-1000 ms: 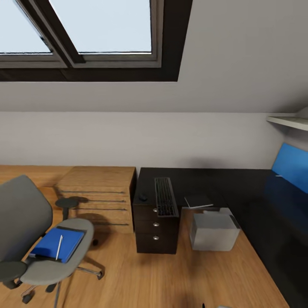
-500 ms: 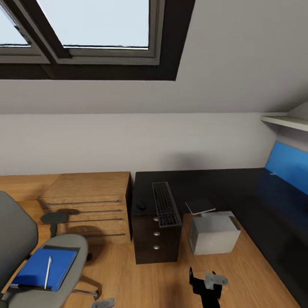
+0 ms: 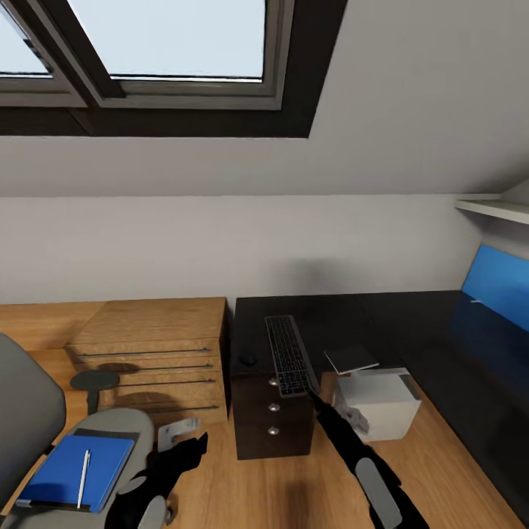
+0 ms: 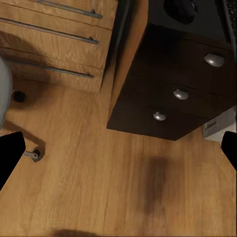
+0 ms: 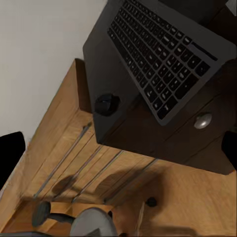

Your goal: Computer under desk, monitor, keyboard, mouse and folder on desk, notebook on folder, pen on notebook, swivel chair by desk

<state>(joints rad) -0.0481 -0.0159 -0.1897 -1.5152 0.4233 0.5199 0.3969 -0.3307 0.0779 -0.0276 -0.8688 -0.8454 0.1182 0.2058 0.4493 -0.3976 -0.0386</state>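
Both arms have risen into the head view, left gripper (image 3: 192, 441) spread wide, right gripper (image 3: 317, 400) too, near the keyboard (image 3: 289, 356) at the desk's (image 3: 411, 323) front edge: reaching likely begins.

Glossy black desk (image 3: 411, 330), wood-grain floor (image 3: 279, 485), grey cloth swivel chair (image 3: 22, 411)

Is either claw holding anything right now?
No. The left claw is open over the wooden floor; the right claw holds nothing.

Bare floor (image 3: 250, 485) lies open between the swivel chair (image 3: 44, 433) and, seemingly close, the desk's drawers (image 3: 273, 415).
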